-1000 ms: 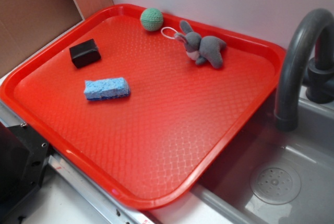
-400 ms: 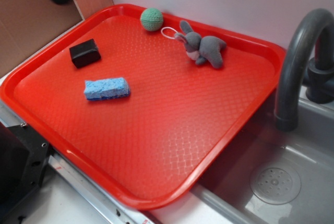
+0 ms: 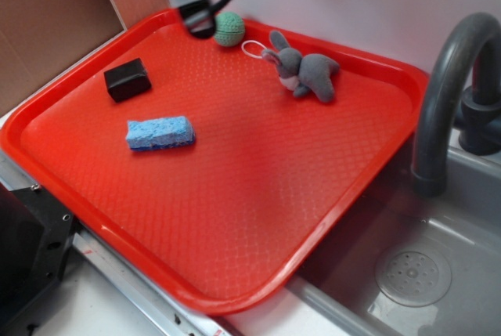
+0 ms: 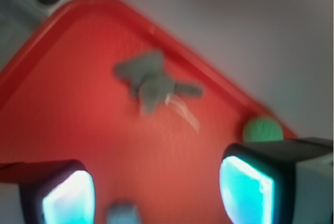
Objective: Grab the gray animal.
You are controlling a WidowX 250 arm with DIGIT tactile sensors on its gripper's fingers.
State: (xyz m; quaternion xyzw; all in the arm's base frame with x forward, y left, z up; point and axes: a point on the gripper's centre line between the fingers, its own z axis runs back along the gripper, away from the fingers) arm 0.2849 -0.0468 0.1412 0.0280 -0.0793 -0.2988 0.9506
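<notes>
On the exterior view, a red tray occupies most of the work surface. Near its left edge sits a black block. Just in front of it, apart from it, lies a blue sponge.

At the far rim of the tray, the gripper hangs above the tray surface, just left of a green knitted ball. The wrist view shows the two fingers spread wide apart with nothing between them; the view is blurred.

The gray animal lies on its side in the far right part of the tray, right of the ball and apart from it. Its ears point toward the ball, and a thin white loop string extends from its head. The gripper is not touching it.

Right of the tray stands a dark gray faucet over a gray sink.
</notes>
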